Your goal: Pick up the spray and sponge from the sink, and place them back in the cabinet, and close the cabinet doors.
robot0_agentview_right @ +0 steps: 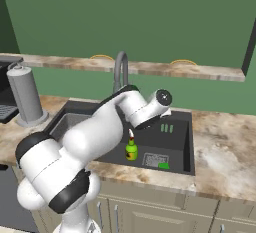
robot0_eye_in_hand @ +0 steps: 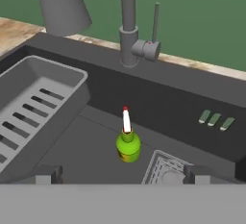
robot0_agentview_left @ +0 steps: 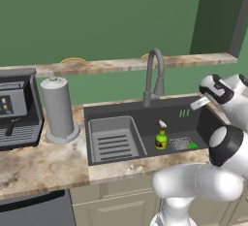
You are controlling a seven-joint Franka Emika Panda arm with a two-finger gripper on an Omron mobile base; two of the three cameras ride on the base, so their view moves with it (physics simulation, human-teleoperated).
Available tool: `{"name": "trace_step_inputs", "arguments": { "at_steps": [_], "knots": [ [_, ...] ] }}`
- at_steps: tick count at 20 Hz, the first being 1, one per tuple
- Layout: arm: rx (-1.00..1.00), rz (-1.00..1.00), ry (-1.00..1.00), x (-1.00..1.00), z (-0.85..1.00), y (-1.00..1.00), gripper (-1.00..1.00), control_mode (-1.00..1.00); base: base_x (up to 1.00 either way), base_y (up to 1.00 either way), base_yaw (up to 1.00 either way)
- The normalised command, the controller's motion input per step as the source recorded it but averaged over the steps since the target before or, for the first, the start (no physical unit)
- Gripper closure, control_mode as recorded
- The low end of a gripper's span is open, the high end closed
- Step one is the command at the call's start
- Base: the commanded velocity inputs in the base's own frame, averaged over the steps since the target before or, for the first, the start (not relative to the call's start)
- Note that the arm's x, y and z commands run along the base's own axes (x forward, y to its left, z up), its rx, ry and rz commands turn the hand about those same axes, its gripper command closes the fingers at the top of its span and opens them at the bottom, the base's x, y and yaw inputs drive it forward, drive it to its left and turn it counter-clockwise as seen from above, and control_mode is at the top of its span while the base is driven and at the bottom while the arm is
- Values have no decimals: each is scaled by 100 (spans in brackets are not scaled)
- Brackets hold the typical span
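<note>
Spray (robot0_agentview_left: pixel 161 138) stands upright on the sink (robot0_agentview_left: pixel 140 111) floor, right of the ribbed tray (robot0_agentview_left: pixel 114 139), just beside the drain grate (robot0_agentview_left: pixel 179 143). Sponge (robot0_agentview_left: pixel 193 146) lies flat at the grate's far right edge, near the basin's right wall. My gripper (robot0_eye_in_hand: pixel 123 174) hangs above the basin with its fingers spread wide, holding nothing; in my hand view the spray (robot0_eye_in_hand: pixel 128 143) sits centred between the two tips, apart from both. Faucet (robot0_agentview_left: pixel 154 74) rises behind the basin. Paper towel roll (robot0_agentview_left: pixel 58 107) and coffee machine (robot0_agentview_left: pixel 17 108) stand on the counter (robot0_agentview_left: pixel 43 164) to the left.
</note>
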Motion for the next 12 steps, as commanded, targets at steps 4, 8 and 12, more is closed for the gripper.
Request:
{"name": "trace_step_inputs", "arguments": {
  "at_steps": [4,8,12],
  "knots": [
    [4,8,0,30,-35,-2,-100,-100,0,0,0],
    [3,4,0,11,-32,0,-100,-100,0,0,0],
    [0,1,0,14,-42,0,-100,-100,0,0,0]
  ]
}}
